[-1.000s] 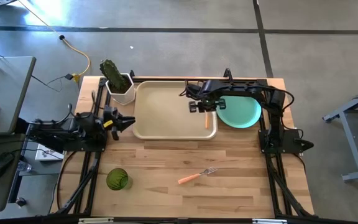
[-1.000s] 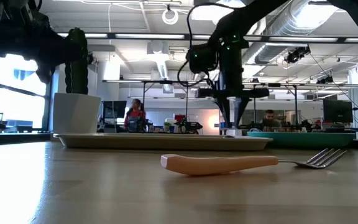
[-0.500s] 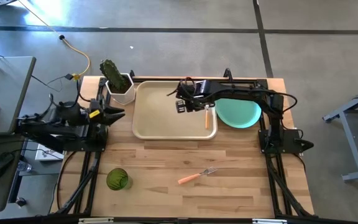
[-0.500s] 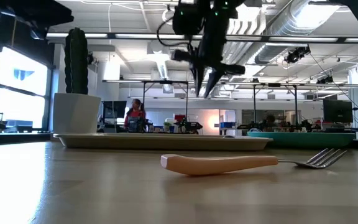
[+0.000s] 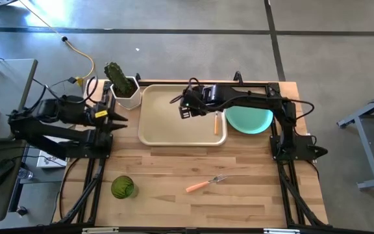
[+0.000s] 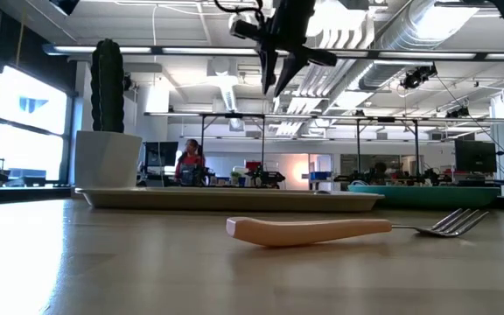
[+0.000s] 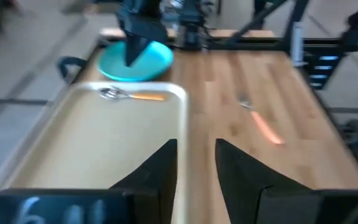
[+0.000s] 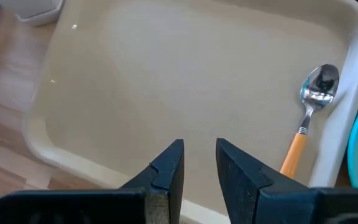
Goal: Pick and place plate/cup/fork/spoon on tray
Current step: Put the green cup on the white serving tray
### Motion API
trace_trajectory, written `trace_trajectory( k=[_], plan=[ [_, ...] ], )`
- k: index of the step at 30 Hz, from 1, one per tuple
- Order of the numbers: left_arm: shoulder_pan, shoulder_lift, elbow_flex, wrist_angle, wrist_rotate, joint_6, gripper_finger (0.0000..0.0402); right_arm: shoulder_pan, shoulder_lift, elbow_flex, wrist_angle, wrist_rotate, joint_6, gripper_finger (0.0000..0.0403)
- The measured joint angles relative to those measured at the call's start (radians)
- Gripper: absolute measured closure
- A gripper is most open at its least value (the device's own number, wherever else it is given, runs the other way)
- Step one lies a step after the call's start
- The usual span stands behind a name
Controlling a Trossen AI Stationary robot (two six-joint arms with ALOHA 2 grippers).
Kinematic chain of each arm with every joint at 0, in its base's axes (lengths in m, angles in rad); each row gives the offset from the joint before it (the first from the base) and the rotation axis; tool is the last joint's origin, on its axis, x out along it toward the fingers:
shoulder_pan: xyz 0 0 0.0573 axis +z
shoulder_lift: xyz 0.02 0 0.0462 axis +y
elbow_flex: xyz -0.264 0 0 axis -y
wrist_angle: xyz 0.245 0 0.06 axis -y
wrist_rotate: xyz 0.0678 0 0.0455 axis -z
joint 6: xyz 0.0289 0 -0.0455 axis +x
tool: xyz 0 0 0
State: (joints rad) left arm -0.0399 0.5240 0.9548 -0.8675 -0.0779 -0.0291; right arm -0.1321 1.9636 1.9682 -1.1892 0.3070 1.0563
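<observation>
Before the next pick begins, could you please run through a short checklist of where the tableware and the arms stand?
1. Spoon lies inside the tray, along its right rim: ok.
2. Right end effector holds nothing, hanging above the tray with its fingers slightly apart: ok.
3. Left end effector holds nothing, at the tray's left edge: ok.
4. Fork on the tray: not ok, it lies on the bare wood in front of the tray.
5. Cup on the tray: not ok, it stands near the table's front left.
6. Plate on the tray: not ok, it sits right of the tray.
</observation>
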Motion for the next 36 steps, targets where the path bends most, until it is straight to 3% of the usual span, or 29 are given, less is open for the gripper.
trace_trajectory(
  k=[6, 9, 11, 19, 29, 36],
  plan=[
    [-0.001, 0.131, 0.113, -0.115, 0.16, -0.18, 0.0261, 0.034, 0.0, 0.0, -0.013, 0.015, 0.02, 0.0318],
    [-0.001, 0.181, 0.114, -0.163, 0.299, -0.213, 0.0254, 0.045, 0.0, 0.0, -0.029, 0.019, 0.016, 0.0318],
    [-0.011, 0.212, 0.105, -0.194, 0.339, -0.214, 0.0255, 0.05, 0.0, 0.0, -0.048, 0.031, 0.011, 0.0318],
    [-0.181, 0.312, 0.104, -0.233, 0.343, -0.215, 0.0267, 0.044, 0.0, -0.001, -0.152, 0.035, -0.009, 0.0318],
    [-0.402, 0.4, 0.104, -0.234, 0.284, -0.352, 0.0273, 0.041, 0.0, -0.001, -0.184, 0.043, -0.074, 0.0318],
    [-0.5, 0.487, 0.104, -0.234, 0.273, -0.415, 0.0273, 0.041, 0.0, -0.002, -0.184, 0.043, -0.097, 0.0318]
  ],
)
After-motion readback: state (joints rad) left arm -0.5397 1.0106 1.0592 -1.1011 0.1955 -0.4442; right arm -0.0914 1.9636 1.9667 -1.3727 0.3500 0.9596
